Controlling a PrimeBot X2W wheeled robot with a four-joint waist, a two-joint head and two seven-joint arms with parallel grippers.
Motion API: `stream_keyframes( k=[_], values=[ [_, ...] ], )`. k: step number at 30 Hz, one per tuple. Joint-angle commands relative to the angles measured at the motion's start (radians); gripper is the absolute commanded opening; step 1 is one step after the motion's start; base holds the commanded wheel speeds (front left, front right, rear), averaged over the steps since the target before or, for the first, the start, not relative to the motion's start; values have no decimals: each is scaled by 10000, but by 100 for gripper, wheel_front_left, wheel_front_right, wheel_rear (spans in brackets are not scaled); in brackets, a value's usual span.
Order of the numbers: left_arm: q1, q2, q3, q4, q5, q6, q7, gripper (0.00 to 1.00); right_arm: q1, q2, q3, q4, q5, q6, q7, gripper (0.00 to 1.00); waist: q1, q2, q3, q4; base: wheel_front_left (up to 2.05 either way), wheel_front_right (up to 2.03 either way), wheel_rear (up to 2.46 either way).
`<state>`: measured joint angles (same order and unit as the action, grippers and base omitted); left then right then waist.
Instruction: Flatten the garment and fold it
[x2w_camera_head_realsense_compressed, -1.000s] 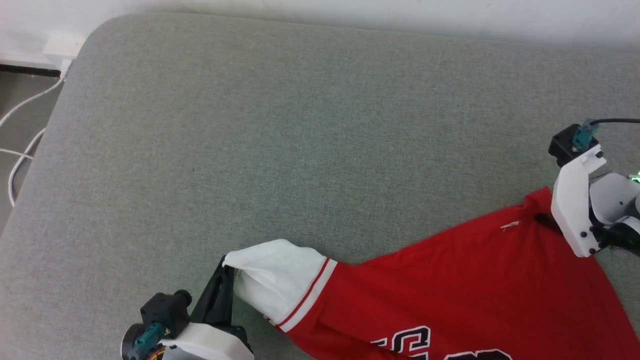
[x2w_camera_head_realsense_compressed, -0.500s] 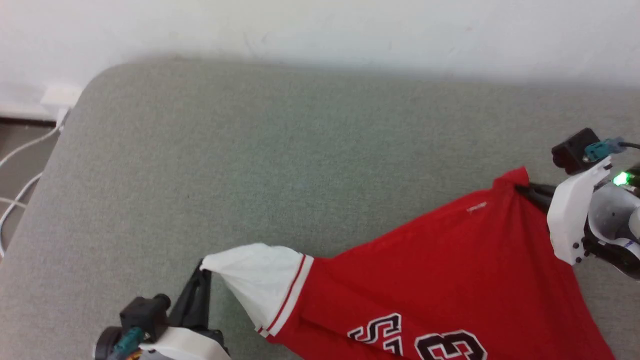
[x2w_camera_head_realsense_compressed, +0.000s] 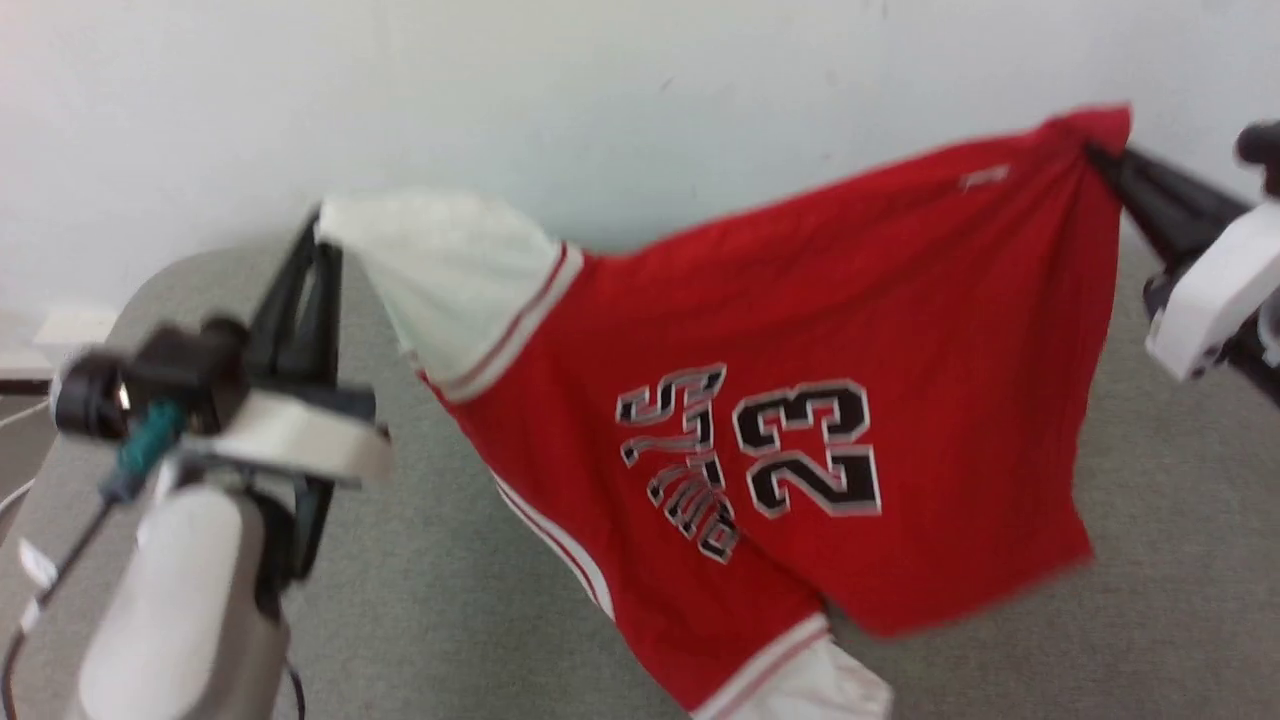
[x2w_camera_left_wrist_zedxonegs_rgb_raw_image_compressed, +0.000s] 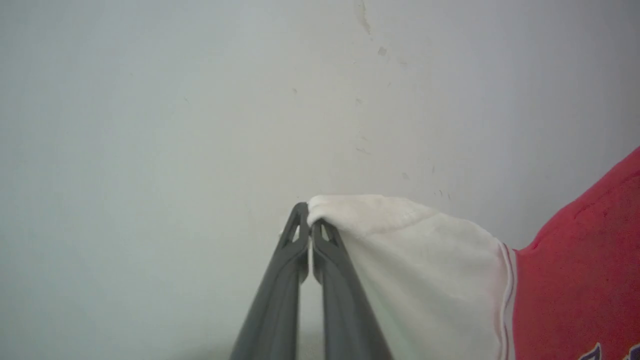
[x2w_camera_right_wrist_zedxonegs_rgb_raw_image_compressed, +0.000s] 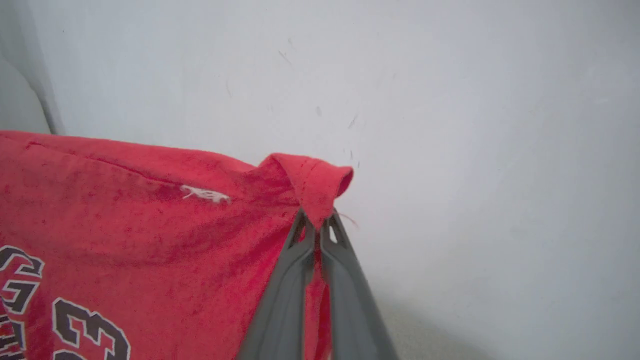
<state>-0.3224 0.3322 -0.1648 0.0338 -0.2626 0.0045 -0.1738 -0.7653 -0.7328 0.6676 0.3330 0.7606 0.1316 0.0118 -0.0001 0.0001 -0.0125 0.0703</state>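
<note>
**1. Left gripper** (x2w_camera_left_wrist_zedxonegs_rgb_raw_image_compressed: 309, 215): jaws pressed together on the outer edge of a white sleeve (x2w_camera_left_wrist_zedxonegs_rgb_raw_image_compressed: 415, 260). The cloth bunches at the tips and drapes away to the wrist view's right. In the head view the fingers point up at the upper left, in front of the wall (x2w_camera_head_realsense_compressed: 600, 90).

**2. Right gripper** (x2w_camera_right_wrist_zedxonegs_rgb_raw_image_compressed: 317, 225): jaws clamped on a rolled red corner of the garment (x2w_camera_head_realsense_compressed: 850, 300), with a small curl of cloth standing above the tips. In the head view it sits at the upper right, fingers slanting up and to the left.

**3. Garment:** red jersey, held in the air by those 2 pinches. Its top edge is stretched between them and slopes up toward the right gripper. The printed side faces the head camera. It hangs in front of the wall and above the grey pad (x2w_camera_head_realsense_compressed: 450, 600). Whether its lowest part touches the pad cannot be told.

**4. Markings:**
- Black, white-outlined lettering (x2w_camera_head_realsense_compressed: 680, 460) at mid-cloth, just left of the number 23 (x2w_camera_head_realsense_compressed: 808, 448).
- Red-white trim (x2w_camera_head_realsense_compressed: 505, 335) where the white of the sleeve meets the red.
- A small white mark (x2w_camera_right_wrist_zedxonegs_rgb_raw_image_compressed: 205, 194) near the top edge, near the right gripper.

**5. Second sleeve** (x2w_camera_head_realsense_compressed: 830, 690): white, with trim, hanging lowest, at the head view's bottom edge.

**6. Legibility:** head view blurred; the lettering cannot be read.
</note>
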Motion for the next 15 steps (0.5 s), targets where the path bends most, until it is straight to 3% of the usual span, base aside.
stream_keyframes(
  k=[1, 8, 15],
  values=[
    [-631, 74, -27, 35, 133, -101, 69, 0, -225, 206, -331, 44, -321, -9, -166, 0, 1, -1, -141, -205, 0, 0, 0],
    [-3990, 22, -266, 827, 501, -332, 240, 0, -1234, 1163, -2122, 284, -1957, -9, -259, 0, 1, -1, 551, -374, 0, 0, 0],
    [-7342, -72, -430, 2114, 870, -483, 176, 0, -3051, 1782, -2724, 150, -3150, -9, 317, 0, 1, -1, 1994, -596, 0, 0, 0]
  ],
)
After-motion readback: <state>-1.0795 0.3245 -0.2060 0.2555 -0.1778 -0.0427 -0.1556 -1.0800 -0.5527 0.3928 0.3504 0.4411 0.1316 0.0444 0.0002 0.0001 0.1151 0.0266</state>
